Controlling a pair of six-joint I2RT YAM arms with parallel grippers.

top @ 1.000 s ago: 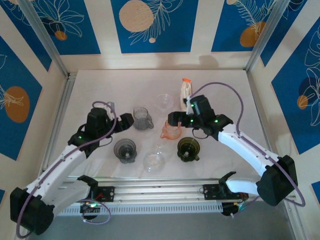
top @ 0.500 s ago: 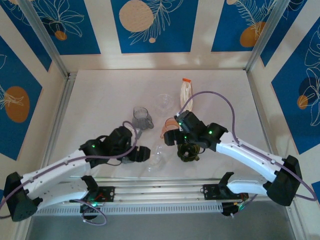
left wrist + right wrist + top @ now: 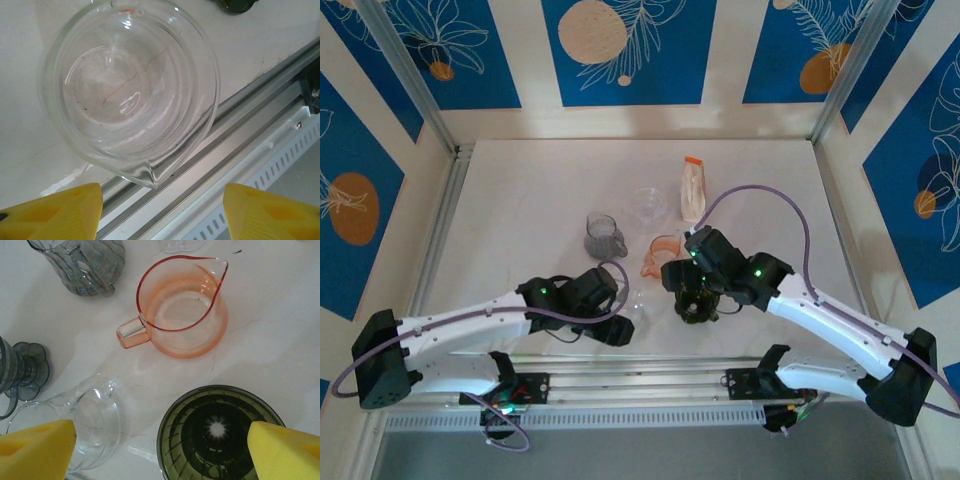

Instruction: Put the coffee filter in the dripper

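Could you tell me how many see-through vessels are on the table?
6: a grey jug, a clear cup farthest back, an orange jug, a green dripper, a clear jug nearest, and a grey dripper left of it. Others may hide under the arms.

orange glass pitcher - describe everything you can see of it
The orange glass pitcher is translucent and round-bodied, with a darker red rim, a pour spout and a stubby handle opposite it. It stands upright and empty on the white table, beyond the dark green dripper and apart from it; only the table touches it.
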